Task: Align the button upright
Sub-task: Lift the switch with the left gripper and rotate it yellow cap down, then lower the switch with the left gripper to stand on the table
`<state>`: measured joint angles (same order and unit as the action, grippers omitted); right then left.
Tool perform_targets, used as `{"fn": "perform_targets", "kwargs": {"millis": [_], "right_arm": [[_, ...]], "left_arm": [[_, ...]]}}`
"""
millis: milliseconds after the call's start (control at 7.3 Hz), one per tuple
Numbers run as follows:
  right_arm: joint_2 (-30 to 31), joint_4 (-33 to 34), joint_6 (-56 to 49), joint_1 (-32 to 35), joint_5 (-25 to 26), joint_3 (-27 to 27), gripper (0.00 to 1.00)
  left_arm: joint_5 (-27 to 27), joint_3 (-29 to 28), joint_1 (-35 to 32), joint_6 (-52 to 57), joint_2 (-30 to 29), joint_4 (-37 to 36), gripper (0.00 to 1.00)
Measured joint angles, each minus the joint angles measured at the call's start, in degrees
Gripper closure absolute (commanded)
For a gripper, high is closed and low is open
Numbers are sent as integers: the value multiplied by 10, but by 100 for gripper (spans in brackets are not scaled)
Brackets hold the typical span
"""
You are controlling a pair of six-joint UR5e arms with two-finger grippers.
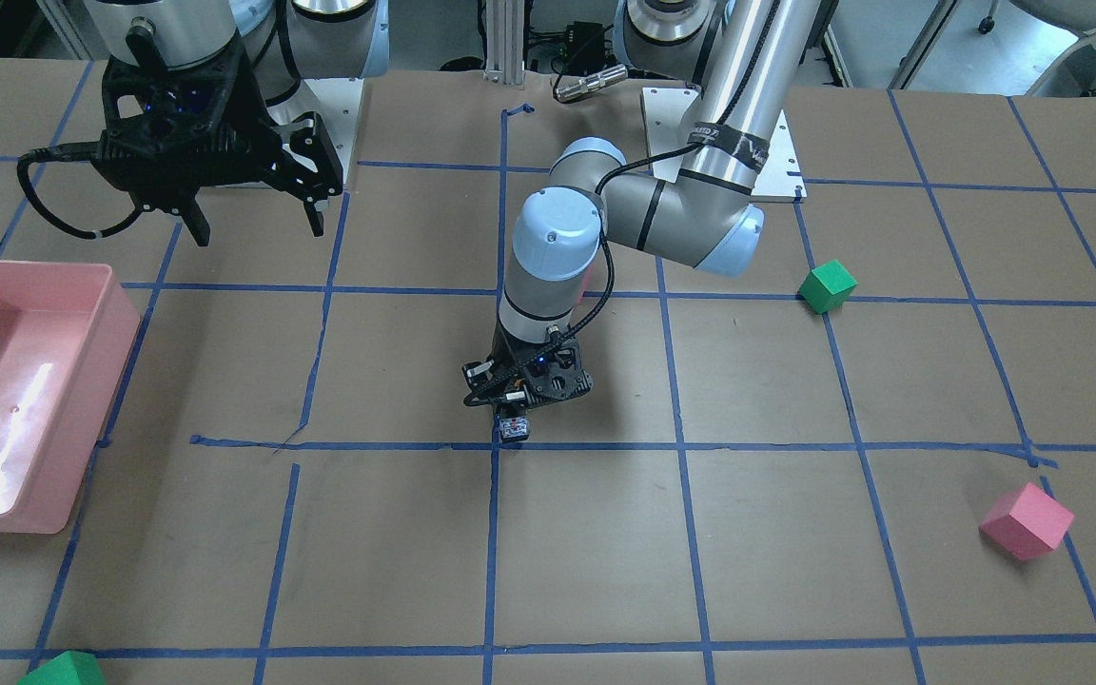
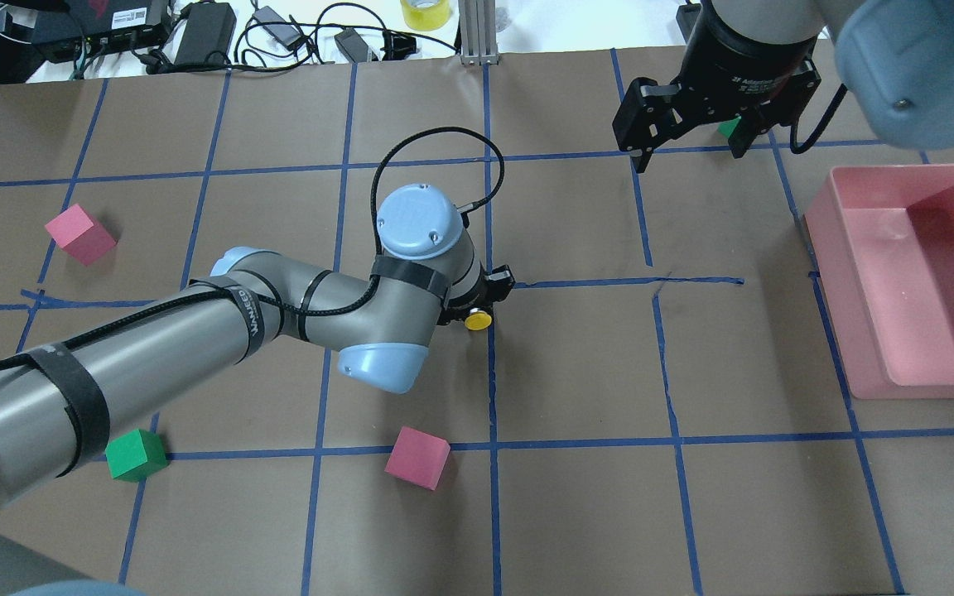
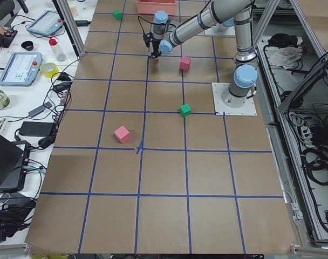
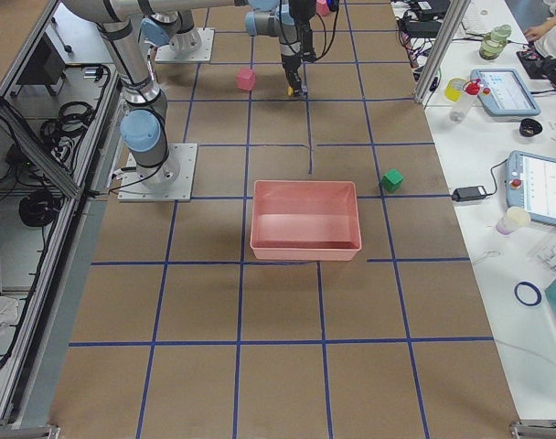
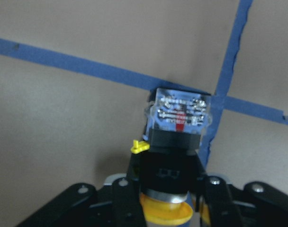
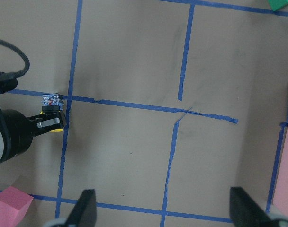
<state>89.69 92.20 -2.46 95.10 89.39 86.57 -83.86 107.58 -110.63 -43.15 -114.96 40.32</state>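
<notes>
The button (image 5: 181,113) is held between the fingers of my left gripper (image 5: 170,176). Its whitish contact block points away from the wrist camera and its yellow cap sits close to the palm. In the overhead view only the yellow cap (image 2: 477,319) shows, beside my left gripper (image 2: 484,296) at a blue tape crossing in the table's middle. In the front-facing view the contact block (image 1: 513,429) shows below the gripper (image 1: 521,404), low over the table. I cannot tell whether it touches. My right gripper (image 2: 686,147) hangs open and empty, raised over the far right.
A pink bin (image 2: 908,169) stands at the right edge. Pink cubes (image 2: 79,234) (image 2: 417,457) and a green cube (image 2: 136,454) lie around my left arm. Another green cube (image 2: 728,127) shows behind the right gripper. Cables and devices lie along the far edge.
</notes>
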Motion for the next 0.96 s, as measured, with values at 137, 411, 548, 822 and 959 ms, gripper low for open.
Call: {"fn": "perform_targets", "kwargs": {"millis": [137, 411, 548, 822, 959], "right_arm": [[0, 0, 0, 0, 0, 0, 0], [0, 0, 1, 0, 0, 0, 0], [0, 0, 1, 0, 0, 0, 0], [0, 0, 1, 0, 0, 0, 0], [0, 0, 1, 0, -1, 0, 0]], "left_arm": [[33, -38, 11, -28, 1, 65, 100], [177, -69, 69, -119, 1, 123, 100], [252, -70, 97, -178, -2, 129, 100], [354, -47, 124, -250, -14, 130, 100], [384, -31, 133, -270, -20, 131, 100]]}}
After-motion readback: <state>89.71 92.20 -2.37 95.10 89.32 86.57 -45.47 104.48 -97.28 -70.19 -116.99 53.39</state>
